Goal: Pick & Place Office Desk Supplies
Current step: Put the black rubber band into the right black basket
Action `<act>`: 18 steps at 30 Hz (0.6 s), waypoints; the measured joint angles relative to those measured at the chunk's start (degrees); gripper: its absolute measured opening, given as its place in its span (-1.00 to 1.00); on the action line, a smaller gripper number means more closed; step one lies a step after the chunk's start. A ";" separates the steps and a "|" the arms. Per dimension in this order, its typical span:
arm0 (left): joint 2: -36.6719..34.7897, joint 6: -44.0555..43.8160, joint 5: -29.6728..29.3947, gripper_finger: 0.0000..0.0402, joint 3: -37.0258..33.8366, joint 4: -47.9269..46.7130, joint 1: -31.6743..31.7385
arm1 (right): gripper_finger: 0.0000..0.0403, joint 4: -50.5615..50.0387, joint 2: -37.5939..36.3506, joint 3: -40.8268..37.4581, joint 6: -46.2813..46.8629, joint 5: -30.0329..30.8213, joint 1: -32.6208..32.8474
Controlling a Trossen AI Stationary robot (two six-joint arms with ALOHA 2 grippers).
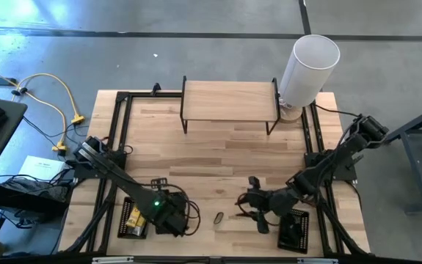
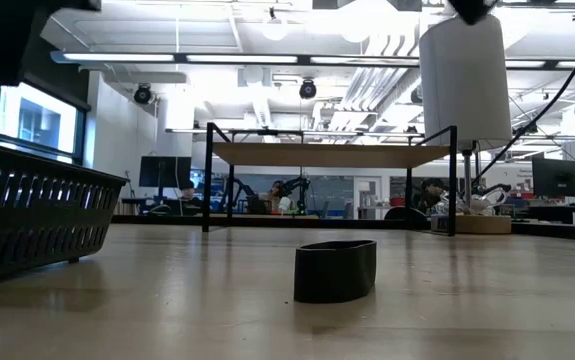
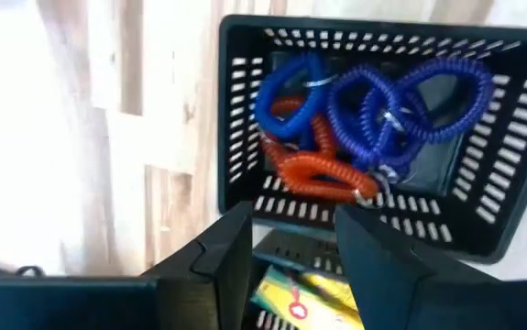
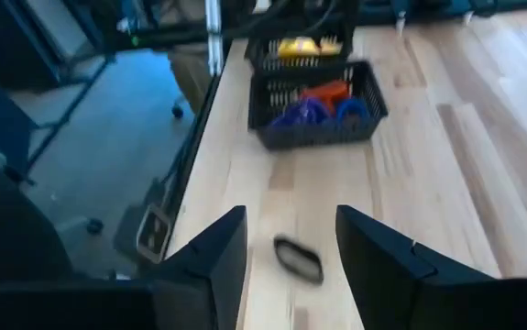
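The left gripper (image 3: 290,252) hangs over the black plastic mesh tray (image 3: 245,119) by the bench's near left corner, fingers apart and empty. Inside lie springy coiled loops, blue (image 3: 400,101) and orange-red (image 3: 318,174), tangled together. Yellow packets (image 3: 304,293) sit in the neighbouring tray. A small dark oval band (image 1: 219,217) stands alone on the smooth wood near the front edge, mid-bench. The right gripper (image 4: 290,243), jaws parted with nothing between them, points toward it. To take it well, I judge, straddle the band's narrow sides squarely and close gently, since it looks thin and likely to tip.
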 joint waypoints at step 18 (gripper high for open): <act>-5.69 7.37 -3.37 -0.26 0.00 -8.65 -4.65 | -0.22 -41.87 12.69 36.28 -10.59 -7.94 -7.07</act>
